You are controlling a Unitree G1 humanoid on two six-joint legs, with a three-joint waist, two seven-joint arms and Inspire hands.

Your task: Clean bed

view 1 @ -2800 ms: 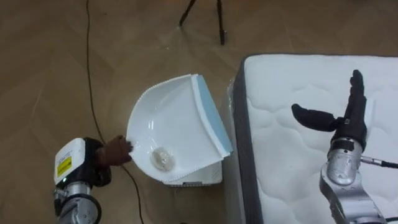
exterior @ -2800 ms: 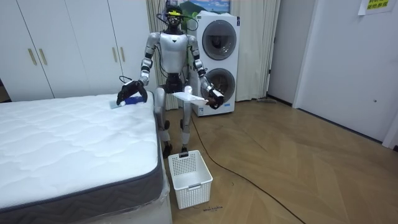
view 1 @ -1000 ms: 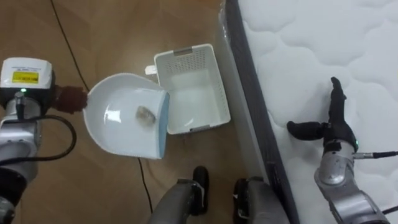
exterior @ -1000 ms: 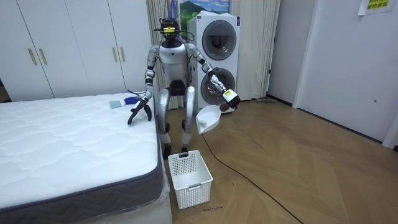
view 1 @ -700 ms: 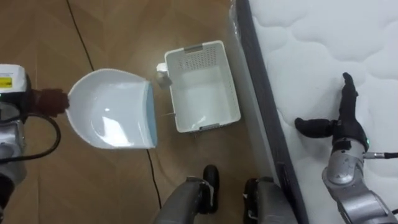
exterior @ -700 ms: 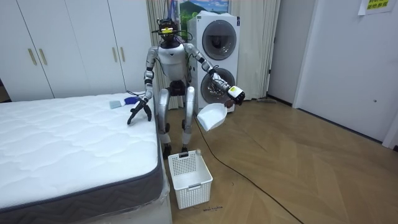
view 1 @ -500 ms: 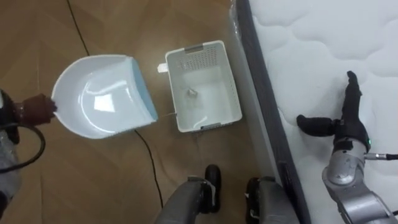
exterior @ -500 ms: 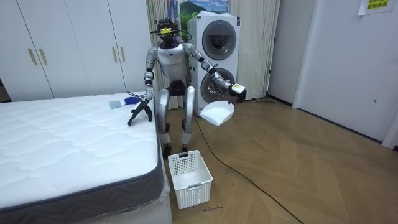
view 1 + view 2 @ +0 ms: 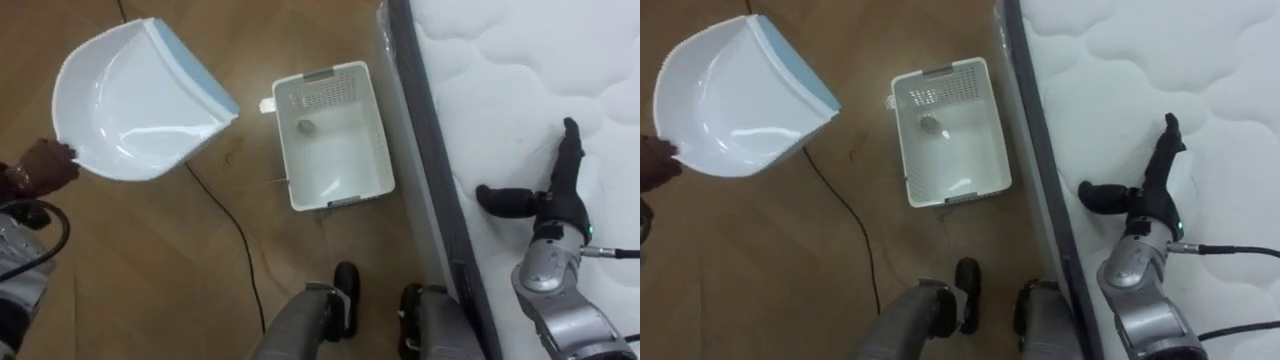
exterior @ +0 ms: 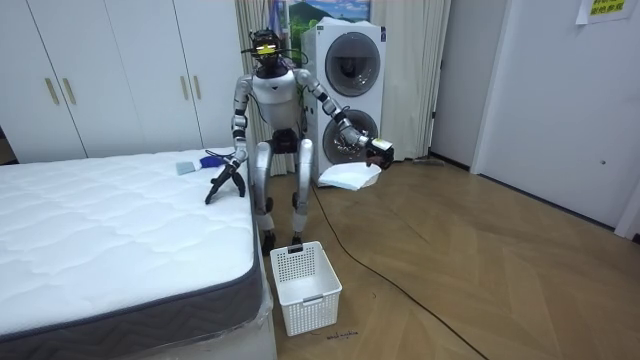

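The bed is seen along the right side of the eye views, its quilted top bare around the right robot hand, which is rested on it near the edge with fingers straight and thumb spread, holding nothing. A small crumpled scrap is now lying inside the white basket on the floor just beside the bed; earlier it was still in the white dustpan, which was then tipped over the basket. The dustpan has since been swung up and away to the robot's left, levelled and emptied, and is held out well apart from the basket. Its handle is clamped in the left robot hand, fingers curled round it. In the room view the robot is shown standing upright at the bed's corner, with a blue item and a pale one left on the mattress by the right robot hand. The dump step is judged done; the bed is probably not finished, since those two items remain to be cleared.
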